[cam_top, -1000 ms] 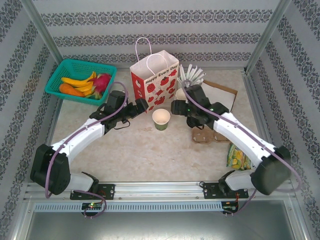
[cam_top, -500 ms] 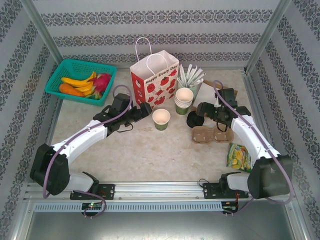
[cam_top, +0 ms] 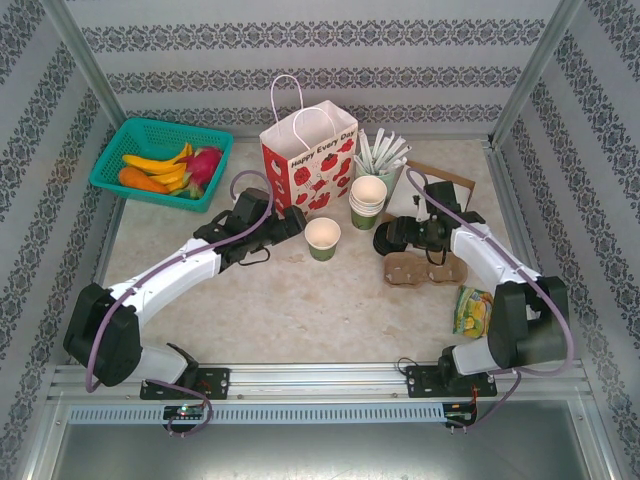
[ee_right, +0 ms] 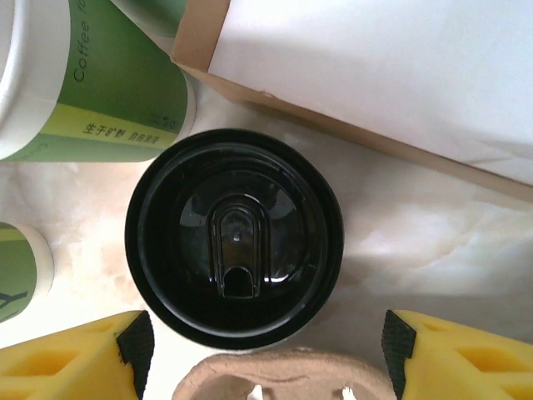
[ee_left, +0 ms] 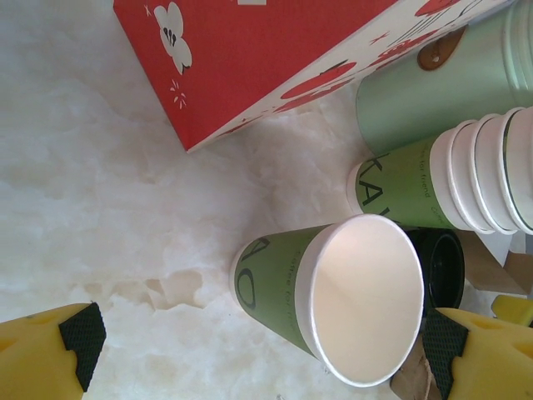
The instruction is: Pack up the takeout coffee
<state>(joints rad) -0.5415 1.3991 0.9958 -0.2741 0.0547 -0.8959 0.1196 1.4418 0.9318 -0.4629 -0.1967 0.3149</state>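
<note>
Since half a second ago the right arm has folded inward, and the right gripper [cam_top: 393, 237] now hangs over the black lid [ee_right: 233, 237]. The left arm has crept a little closer to the cup [cam_top: 323, 238].

The cup stands upright and uncapped on the table [cam_top: 260, 300], just in front of the bag [cam_top: 308, 160], with the stack of cups [cam_top: 368, 200] near its right. In the left wrist view the left gripper [ee_left: 262, 346] has its fingers spread wide with nothing between the pads. The cup's rim sits in line between them, and no pad touches it. In the right wrist view the right gripper's fingers are spread too, straddling the lid without contact. The lid lies flat, spout side up, just beside the cardboard carrier [ee_right: 283, 379].

The step in hand looks like capping: the right arm lines up on the lid while the left readies to hold the cup. Nothing is packed yet, so the task is at an early stage.

Next, the right gripper would need to drop straight down and pinch the lid by its rim, staying clear of the carrier. The left should close softly on the cup wall, since thin paper will buckle under a hard squeeze, and keep it level.
</note>
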